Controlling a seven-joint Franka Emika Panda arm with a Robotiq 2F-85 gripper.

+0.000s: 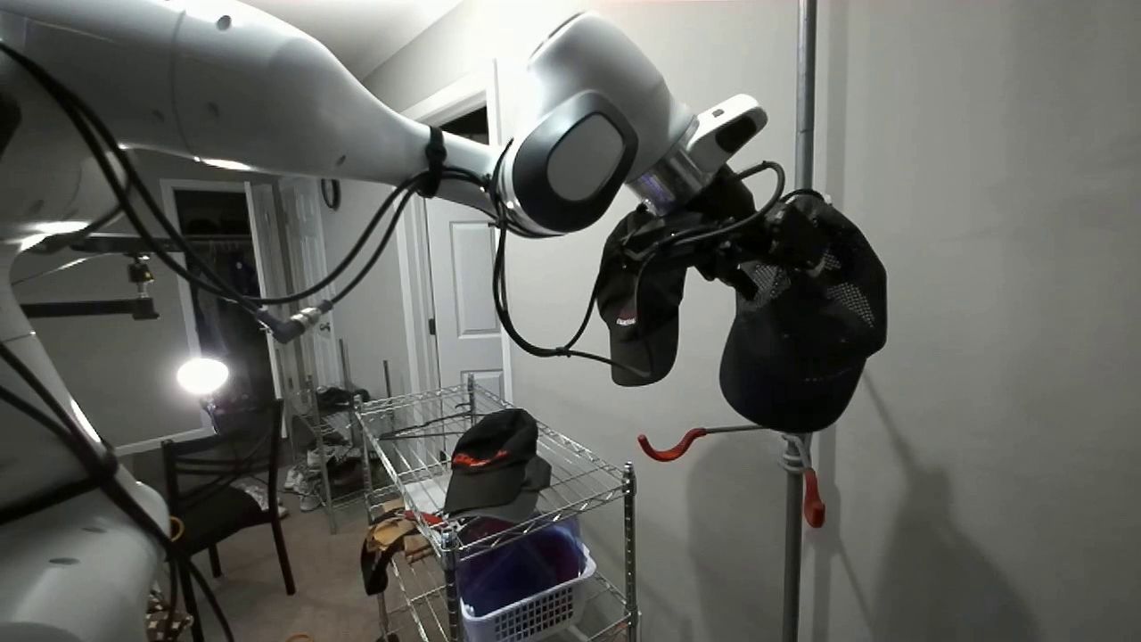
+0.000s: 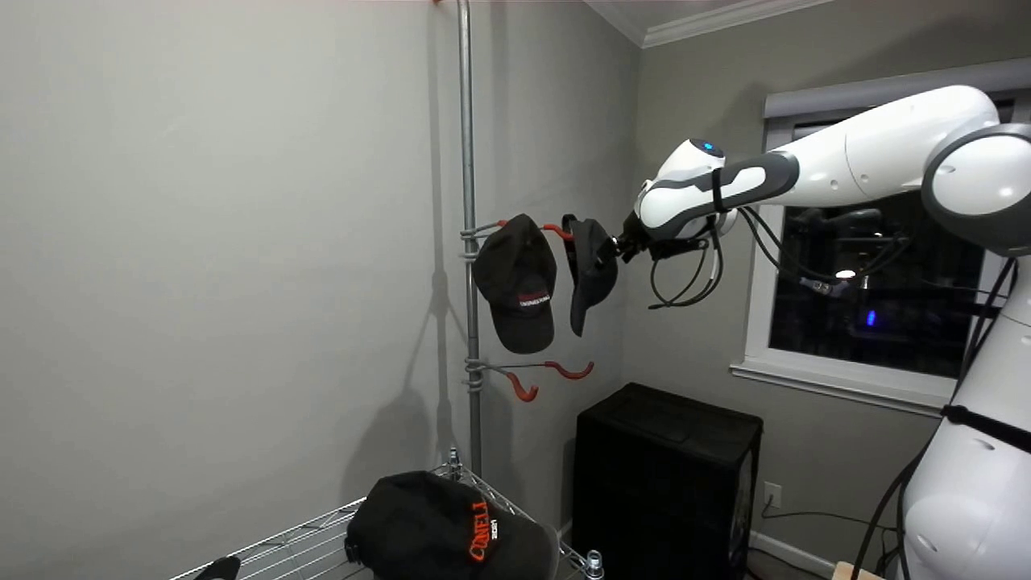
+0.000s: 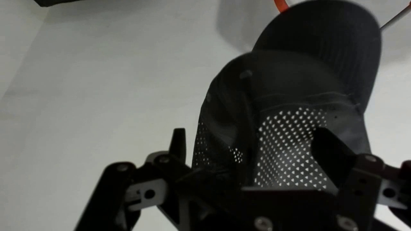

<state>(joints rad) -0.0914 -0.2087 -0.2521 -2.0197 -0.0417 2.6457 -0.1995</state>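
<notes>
Jaws stand apart at a mesh-backed cap [image 3: 289, 96], which hangs on an upper red hook [image 2: 558, 231] of the pole [image 2: 467, 161]; air separates its brim [image 3: 324, 35] from the pole's lower hooks [image 2: 569, 373]; closer to the pole hangs a white-lettered cap [image 2: 515, 270]; below, near the pole, a wire rack [image 1: 630, 526] bears an orange-lettered cap [image 2: 447, 524].

In both exterior views, a wire shelving unit [image 1: 630, 535] is visible; a white perforated basket [image 1: 530, 611] sits under its top tier. A white panelled door [image 1: 468, 294], a dark chair [image 1: 223, 520] and a lit lamp [image 1: 203, 376] are located behind. In an exterior view, a black rectangular box [image 2: 660, 475] stands near the room corner; a wall outlet [image 2: 772, 494] is mounted below the window [image 2: 838, 330].
</notes>
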